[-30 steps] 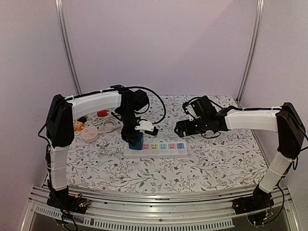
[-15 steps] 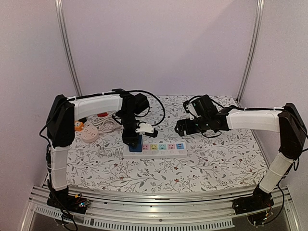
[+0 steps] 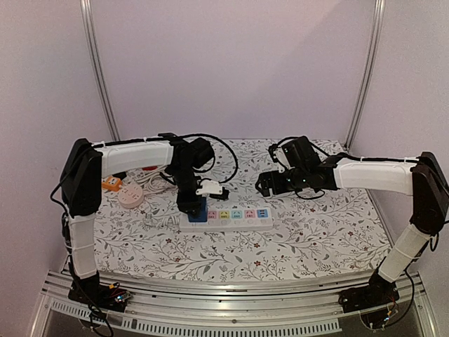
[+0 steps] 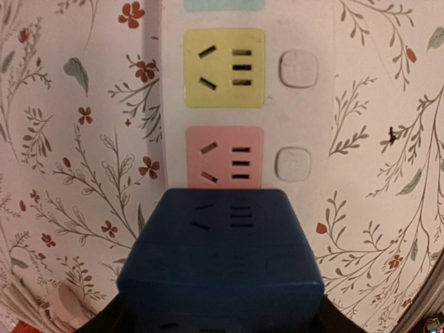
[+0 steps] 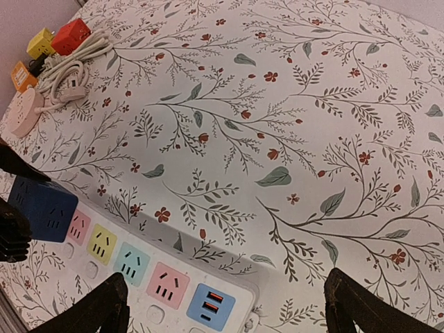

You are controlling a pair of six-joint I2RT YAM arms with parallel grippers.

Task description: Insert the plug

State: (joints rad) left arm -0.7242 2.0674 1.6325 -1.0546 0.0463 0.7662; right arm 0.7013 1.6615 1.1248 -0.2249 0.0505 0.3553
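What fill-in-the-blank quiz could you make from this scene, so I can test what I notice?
1. The left gripper is shut on a ___ plug at one end of the power strip.
2. The nearest socket beside the plug is coloured ___.
3. The next socket along is ___.
4. The right gripper stands wide ___, with nothing between its fingers.

Missing words: blue; pink; yellow; open.

Far-left: red cube beside yellow cube, nr coiled wht cable.
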